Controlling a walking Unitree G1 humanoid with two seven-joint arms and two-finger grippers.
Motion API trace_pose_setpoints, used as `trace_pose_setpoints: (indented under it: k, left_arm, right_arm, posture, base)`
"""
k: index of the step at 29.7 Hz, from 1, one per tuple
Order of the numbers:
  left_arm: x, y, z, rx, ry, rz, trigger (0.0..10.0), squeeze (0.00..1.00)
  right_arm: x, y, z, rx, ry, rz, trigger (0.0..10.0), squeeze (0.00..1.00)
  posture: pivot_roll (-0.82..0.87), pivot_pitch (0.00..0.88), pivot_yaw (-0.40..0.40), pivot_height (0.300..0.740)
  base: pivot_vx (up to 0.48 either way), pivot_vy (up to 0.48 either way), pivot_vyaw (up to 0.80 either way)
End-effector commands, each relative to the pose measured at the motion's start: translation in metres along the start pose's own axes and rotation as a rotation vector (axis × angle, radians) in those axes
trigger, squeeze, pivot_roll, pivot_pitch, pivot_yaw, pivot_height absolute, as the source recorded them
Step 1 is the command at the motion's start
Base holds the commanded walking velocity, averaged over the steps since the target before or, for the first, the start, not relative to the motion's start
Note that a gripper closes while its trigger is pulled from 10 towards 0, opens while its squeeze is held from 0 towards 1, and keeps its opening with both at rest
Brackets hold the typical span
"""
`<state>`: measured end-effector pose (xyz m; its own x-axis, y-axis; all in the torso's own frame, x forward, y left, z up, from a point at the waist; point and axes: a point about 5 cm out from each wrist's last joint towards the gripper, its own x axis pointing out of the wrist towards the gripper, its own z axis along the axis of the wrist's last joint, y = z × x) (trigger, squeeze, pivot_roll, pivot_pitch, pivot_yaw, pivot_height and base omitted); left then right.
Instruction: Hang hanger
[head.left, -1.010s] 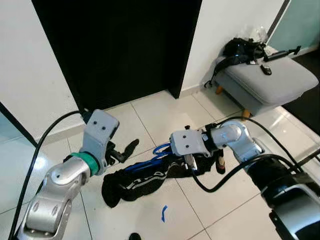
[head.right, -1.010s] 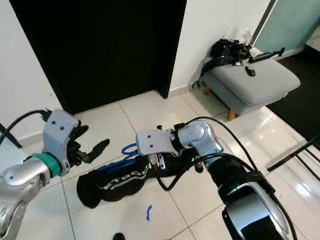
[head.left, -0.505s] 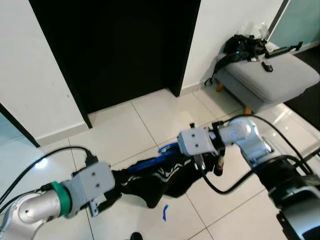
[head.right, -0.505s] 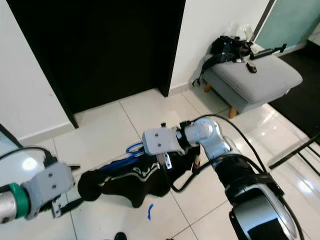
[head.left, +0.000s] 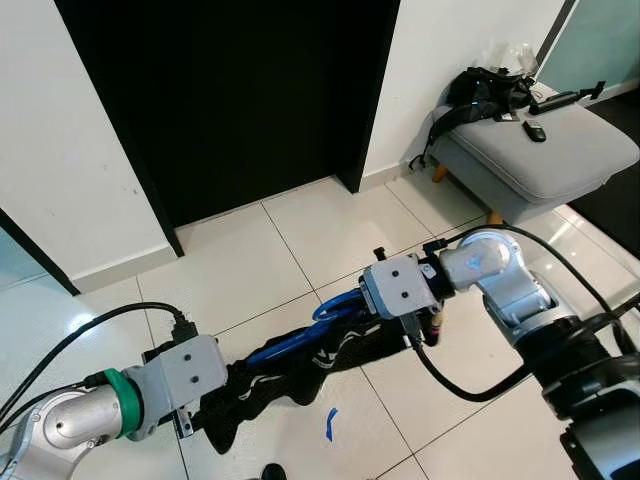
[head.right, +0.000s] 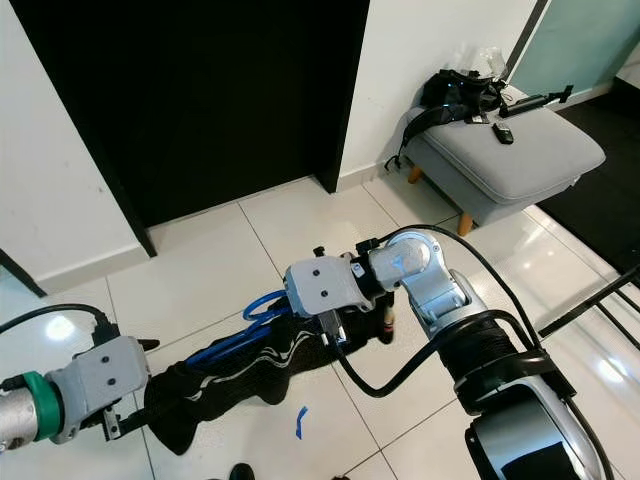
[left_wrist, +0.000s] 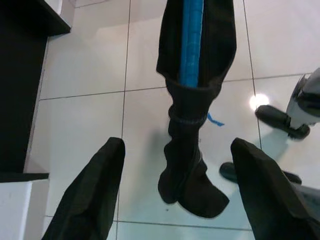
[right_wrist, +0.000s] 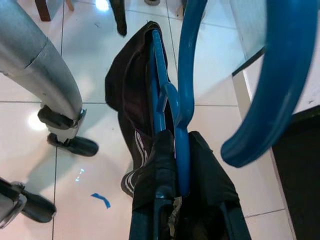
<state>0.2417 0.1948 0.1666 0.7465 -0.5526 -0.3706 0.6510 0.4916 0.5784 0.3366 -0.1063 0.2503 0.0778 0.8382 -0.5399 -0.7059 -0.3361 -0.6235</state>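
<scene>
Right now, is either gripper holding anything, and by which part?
The right gripper holds the blue hanger, draped with a black garment, at its hook end. The left gripper is open, holding nothing.

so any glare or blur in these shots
Left wrist view: a bright glare spot on the floor tiles, and the near fingers look soft. Right wrist view: the close blue hanger is blurred. Eye views: sharp, doorway very dark.

We see our right gripper (head.left: 375, 318) held low over the white tiled floor (head.left: 250, 260), at the blue hanger (head.left: 335, 310) with a black garment (head.left: 300, 375) stretched toward our left gripper (head.left: 215, 415). A black doorway (head.left: 230, 100) stands ahead, and a grey stool (head.left: 535, 160) carrying dark items sits on the right.
</scene>
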Motion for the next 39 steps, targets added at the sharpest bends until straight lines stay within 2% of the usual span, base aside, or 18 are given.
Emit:
trace_pose_setpoints:
  k: [1,2,3,4,6,7,8,19,20,29,30,31,32,35,36,38,39]
  left_arm:
    - [-0.001,-0.006,-0.005,-0.037,0.010,-0.020,10.0,0.00]
    - [0.000,-0.006,-0.006,-0.054,0.009,-0.025,8.9,0.00]
    - [0.000,-0.007,-0.007,-0.062,0.012,-0.025,4.8,0.00]
    - [0.000,-0.008,-0.008,-0.077,0.013,-0.023,4.1,0.00]
    - [0.001,-0.008,-0.007,-0.109,0.003,-0.017,1.6,0.00]
    - [0.001,-0.008,-0.007,-0.109,0.003,-0.017,1.6,0.00]
    - [0.002,-0.008,-0.006,-0.124,-0.006,-0.016,0.0,0.00]
    - [0.001,-0.008,-0.003,-0.137,-0.022,-0.021,0.0,0.00]
    - [0.000,-0.007,-0.001,-0.144,-0.027,-0.018,10.0,0.00]
    - [-0.004,-0.002,0.008,-0.164,-0.062,-0.007,10.0,0.00]
    - [-0.002,-0.002,0.011,-0.165,-0.074,-0.007,8.1,0.00]
    - [-0.002,-0.002,0.011,-0.165,-0.074,-0.007,8.1,0.00]
    - [0.000,-0.002,0.014,-0.168,-0.088,-0.011,10.0,0.00]
    - [0.003,-0.003,0.019,-0.170,-0.107,-0.018,10.0,0.00]
    - [0.004,-0.004,0.020,-0.171,-0.118,-0.026,7.2,0.00]
    - [0.004,-0.004,0.020,-0.171,-0.118,-0.026,7.2,0.00]
    - [0.005,-0.005,0.021,-0.167,-0.124,-0.033,0.9,0.00]
  right_arm:
    - [-0.002,-0.003,0.006,-0.018,-0.027,-0.011,10.0,0.00]
    - [-0.002,-0.003,0.007,-0.018,-0.030,-0.011,10.0,0.00]
    - [-0.002,-0.004,0.008,-0.018,-0.033,-0.012,10.0,0.00]
    - [-0.001,-0.004,0.009,-0.018,-0.036,-0.012,10.0,0.00]
    - [0.000,-0.004,0.010,-0.019,-0.040,-0.009,10.0,0.00]
    - [0.000,-0.004,0.010,-0.019,-0.040,-0.009,10.0,0.00]
    - [0.001,-0.004,0.010,-0.019,-0.042,-0.006,10.0,0.00]
    - [0.004,-0.001,0.008,-0.010,-0.036,0.011,10.0,0.00]
    - [0.004,0.000,0.007,-0.006,-0.032,0.011,10.0,0.00]
    - [0.006,0.001,0.004,0.005,-0.022,0.012,10.0,0.00]
    - [0.007,0.002,0.004,0.006,-0.026,0.016,10.0,0.00]
    - [0.007,0.002,0.004,0.006,-0.026,0.016,10.0,0.00]
    - [0.009,0.003,0.005,0.006,-0.032,0.021,10.0,0.00]
    - [0.012,0.003,0.006,0.005,-0.041,0.028,10.0,0.00]
    - [0.013,0.003,0.007,0.003,-0.046,0.030,10.0,0.00]
    - [0.013,0.003,0.007,0.003,-0.046,0.030,10.0,0.00]
    - [0.014,0.003,0.009,0.002,-0.052,0.031,10.0,0.00]
  posture:
    - [-0.02,0.227,0.066,0.740]
    - [-0.02,0.226,0.065,0.740]
    - [-0.02,0.226,0.064,0.740]
    - [-0.02,0.226,0.063,0.740]
    - [-0.02,0.226,0.063,0.740]
    - [-0.02,0.226,0.063,0.740]
    - [-0.02,0.226,0.063,0.740]
    - [-0.02,0.229,0.061,0.740]
    - [-0.02,0.230,0.062,0.740]
    - [-0.01,0.232,0.064,0.740]
    - [-0.01,0.232,0.063,0.740]
    - [-0.01,0.232,0.063,0.740]
    - [-0.01,0.232,0.063,0.740]
    - [-0.02,0.232,0.063,0.740]
    - [-0.02,0.233,0.064,0.740]
    - [-0.02,0.233,0.064,0.740]
    - [-0.02,0.233,0.064,0.740]
  base:
    - [0.000,0.000,0.00]
    - [0.000,0.000,0.00]
    - [0.000,0.000,0.00]
    - [0.000,0.000,0.00]
    - [0.000,0.000,0.00]
    - [0.000,0.000,0.00]
    - [0.000,0.000,0.00]
    - [0.000,0.000,0.00]
    - [0.000,0.000,0.00]
    - [0.000,0.000,0.00]
    - [0.000,0.000,0.00]
    - [0.000,0.000,0.00]
    - [0.000,0.000,0.00]
    - [0.000,0.000,0.00]
    - [0.000,0.000,0.00]
    - [0.000,0.000,0.00]
    - [0.000,0.000,0.00]
